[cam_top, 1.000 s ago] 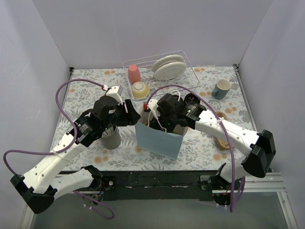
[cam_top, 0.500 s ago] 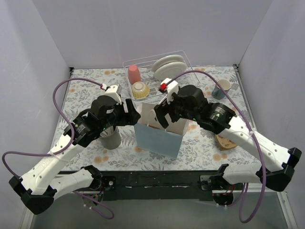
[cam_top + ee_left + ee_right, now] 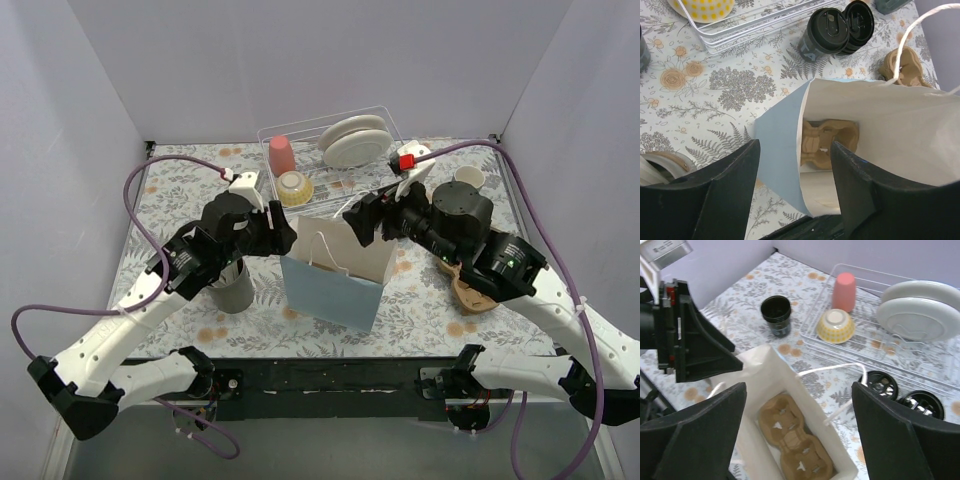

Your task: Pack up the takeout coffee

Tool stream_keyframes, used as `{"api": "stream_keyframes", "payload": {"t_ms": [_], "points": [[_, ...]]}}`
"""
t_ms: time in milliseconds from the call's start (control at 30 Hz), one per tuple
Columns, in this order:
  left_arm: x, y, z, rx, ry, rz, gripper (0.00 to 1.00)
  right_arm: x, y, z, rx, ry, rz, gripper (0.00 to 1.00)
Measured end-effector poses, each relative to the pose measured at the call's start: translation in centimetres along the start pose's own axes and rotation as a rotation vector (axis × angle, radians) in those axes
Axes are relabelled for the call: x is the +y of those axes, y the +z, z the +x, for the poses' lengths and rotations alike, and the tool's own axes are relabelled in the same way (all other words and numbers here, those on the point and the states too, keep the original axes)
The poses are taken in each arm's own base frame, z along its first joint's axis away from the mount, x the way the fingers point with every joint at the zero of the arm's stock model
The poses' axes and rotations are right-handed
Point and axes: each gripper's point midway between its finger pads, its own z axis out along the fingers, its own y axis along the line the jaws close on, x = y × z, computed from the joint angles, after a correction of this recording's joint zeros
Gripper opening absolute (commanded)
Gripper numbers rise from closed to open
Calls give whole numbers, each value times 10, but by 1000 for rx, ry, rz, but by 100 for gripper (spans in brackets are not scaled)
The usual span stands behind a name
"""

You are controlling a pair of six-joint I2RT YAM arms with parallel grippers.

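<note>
The blue paper bag (image 3: pixel 330 288) stands open at the table's middle, with a brown cardboard carrier (image 3: pixel 795 440) lying on its floor. Two black lidded takeout coffee cups (image 3: pixel 827 35) stand side by side behind the bag, near the rack; they also show in the right wrist view (image 3: pixel 881 385). A third black cup (image 3: pixel 776 315) stands left of the rack. My left gripper (image 3: pixel 795 143) is open, its fingers astride the bag's left wall without pinching it. My right gripper (image 3: pixel 799 385) hangs wide open above the bag's mouth, holding nothing. The right arm hides the cups in the top view.
A wire dish rack (image 3: pixel 385 125) at the back holds plates, a pink cup and a yellow bowl. A blue-grey mug (image 3: pixel 467 182) is at the back right. A grey metal cup (image 3: pixel 232 290) stands left of the bag. A second cardboard carrier (image 3: pixel 470 295) lies to its right.
My right gripper has lifted out of the bag and drawn back toward the rack, its jaws wider. The bag's mouth now shows. The left gripper has stayed at the bag's left rim.
</note>
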Motion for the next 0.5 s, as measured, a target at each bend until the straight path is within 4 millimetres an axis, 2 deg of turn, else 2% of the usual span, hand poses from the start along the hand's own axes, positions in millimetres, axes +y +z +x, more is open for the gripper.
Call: {"api": "stream_keyframes", "payload": {"t_ms": [267, 300, 400, 433, 500], "points": [[3, 32, 10, 73, 39, -46, 33, -33, -1, 1, -7, -10, 186, 83], [2, 34, 10, 78, 42, -49, 27, -36, -2, 2, -6, -4, 202, 83], [-3, 31, 1, 63, 42, -41, 18, -35, 0, 5, 13, 13, 204, 82], [-5, 28, -4, 47, 39, -32, 11, -33, 2, 6, 23, 18, 197, 83], [-10, 22, -13, 15, 33, -12, 4, -28, 6, 6, 58, 27, 185, 83]]}}
